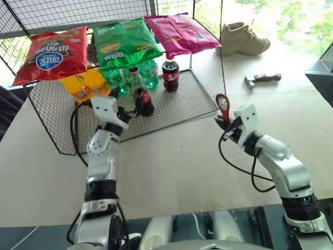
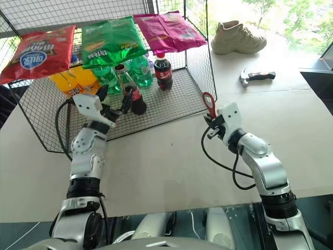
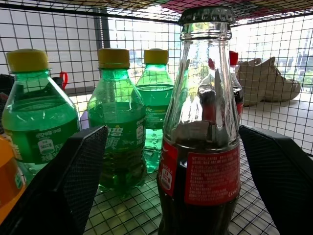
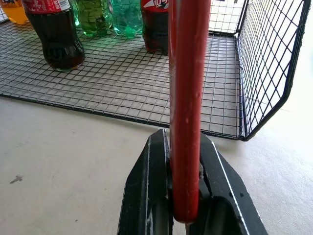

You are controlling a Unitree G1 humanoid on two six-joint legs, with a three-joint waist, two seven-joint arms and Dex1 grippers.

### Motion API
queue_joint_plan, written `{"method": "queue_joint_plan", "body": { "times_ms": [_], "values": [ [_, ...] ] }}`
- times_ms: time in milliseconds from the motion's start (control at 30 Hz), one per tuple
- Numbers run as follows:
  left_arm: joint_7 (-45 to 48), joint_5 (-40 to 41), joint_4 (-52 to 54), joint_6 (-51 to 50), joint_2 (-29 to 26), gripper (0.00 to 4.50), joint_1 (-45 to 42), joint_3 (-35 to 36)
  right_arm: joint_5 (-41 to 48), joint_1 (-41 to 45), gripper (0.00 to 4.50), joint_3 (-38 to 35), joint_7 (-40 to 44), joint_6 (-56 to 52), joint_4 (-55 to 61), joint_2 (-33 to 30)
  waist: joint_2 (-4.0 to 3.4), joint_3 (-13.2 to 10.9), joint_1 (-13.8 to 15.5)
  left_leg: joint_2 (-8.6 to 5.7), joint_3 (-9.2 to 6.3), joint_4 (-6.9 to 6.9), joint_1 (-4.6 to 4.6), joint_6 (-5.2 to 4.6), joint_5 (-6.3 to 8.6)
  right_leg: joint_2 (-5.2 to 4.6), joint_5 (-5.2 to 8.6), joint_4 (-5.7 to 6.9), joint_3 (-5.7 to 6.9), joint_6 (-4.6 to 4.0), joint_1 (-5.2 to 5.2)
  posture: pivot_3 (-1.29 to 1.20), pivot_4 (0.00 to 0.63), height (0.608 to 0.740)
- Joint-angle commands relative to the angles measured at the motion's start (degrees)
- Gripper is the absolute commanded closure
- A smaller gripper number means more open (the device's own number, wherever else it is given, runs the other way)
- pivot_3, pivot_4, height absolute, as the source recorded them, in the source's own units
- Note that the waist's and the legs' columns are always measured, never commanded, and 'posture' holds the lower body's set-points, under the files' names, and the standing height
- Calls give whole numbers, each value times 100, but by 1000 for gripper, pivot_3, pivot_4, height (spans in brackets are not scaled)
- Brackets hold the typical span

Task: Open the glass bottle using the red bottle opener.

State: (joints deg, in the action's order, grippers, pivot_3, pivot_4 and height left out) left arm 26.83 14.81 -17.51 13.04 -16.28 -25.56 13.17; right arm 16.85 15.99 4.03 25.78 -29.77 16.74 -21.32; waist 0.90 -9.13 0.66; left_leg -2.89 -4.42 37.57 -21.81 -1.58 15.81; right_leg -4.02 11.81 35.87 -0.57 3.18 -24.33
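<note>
From the head cams I've got the glass bottle [image 1: 141,92] standing upright on the wire floor of the mesh rack [image 1: 171,107], near the front edge, cap on. My left gripper [image 1: 136,108] is right up at it with the fingers [image 3: 78,169] spread wide, one on each side of the bottle's lower body. In the left wrist cam the bottle sits between the two black pads with a gap on both sides, so nothing's clamped yet (the bottle is closer to the right-hand pad in that view, but I can't swear whether it's touching).

My right gripper [image 1: 227,124] is out over the bare table [image 1: 171,172], in front of the rack's right front corner and well apart from the bottle. It's squeezed tight on the narrow handle of the red bottle opener [image 1: 223,107], which sticks up out of the fingers with the rounded head on top. The right wrist cam shows the red handle pinched between the two fingers [image 4: 146,196], running straight up the view.

Other stuff around: green bottles [image 3: 117,122] with yellow caps packed just behind the glass one, a plastic cola bottle [image 1: 170,74] with a red cap further to the right inside the rack, an orange bottle [image 1: 83,83] on the left. Chip bags lie on top of the rack: red [image 1: 52,54], green [image 1: 125,41], pink [image 1: 182,32]. Off on the table past the rack sit a beige shoe [image 1: 242,39] and a grey-and-black hammer.
</note>
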Motion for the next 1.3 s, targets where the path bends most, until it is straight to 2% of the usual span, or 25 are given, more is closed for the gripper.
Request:
{"method": "queue_joint_plan", "body": {
  "times_ms": [33,300,767,800,833,900,1100,1300],
  "values": [
    [229,2,-282,176,-83,70,-294,-104,-22,-24,4500,-58,-53,64,232,49,0,0,-5,-1,0,0,0,0,0,1,0,0,1,0,0,0,150,740],
    [264,-202,-1103,383,-215,70,-790,-200,-68,-107,4500,-92,-138,7,373,63,0,0,-17,0,0,1,-1,0,0,2,0,1,1,0,-1,0,150,740],
    [402,-310,-2416,756,-106,70,-1559,-251,-165,-84,4500,-47,-179,67,381,55,1,0,-27,-4,-1,11,-2,0,0,3,0,6,2,1,-1,0,150,740],
    [446,-280,-2459,759,-98,585,-1585,-235,-197,-80,4500,-19,-164,84,381,37,1,0,-29,-3,-1,13,-2,0,0,3,0,7,2,1,-1,0,150,740],
    [481,-263,-2495,762,-95,871,-1605,-225,-221,-77,4500,0,-155,96,381,30,1,0,-32,-3,-1,15,-3,0,0,3,0,8,2,1,-1,0,150,740],
    [511,-252,-2546,796,-91,1755,-1633,-210,-261,-75,4500,21,-141,117,373,37,1,1,-34,-4,-1,19,-3,0,0,3,-1,10,2,1,0,0,150,740],
    [991,-1,-2078,671,-36,1775,-1410,-271,-335,-134,4500,-19,-108,176,380,25,1,1,-43,-3,-2,30,-6,-1,0,3,-1,14,3,2,0,0,150,740],
    [1821,563,-808,-138,149,1775,-922,-574,-425,-43,4500,-248,-177,328,218,-46,1,0,-71,-2,-4,43,-15,-3,1,2,-1,14,2,2,-1,0,150,740]
  ]
}}
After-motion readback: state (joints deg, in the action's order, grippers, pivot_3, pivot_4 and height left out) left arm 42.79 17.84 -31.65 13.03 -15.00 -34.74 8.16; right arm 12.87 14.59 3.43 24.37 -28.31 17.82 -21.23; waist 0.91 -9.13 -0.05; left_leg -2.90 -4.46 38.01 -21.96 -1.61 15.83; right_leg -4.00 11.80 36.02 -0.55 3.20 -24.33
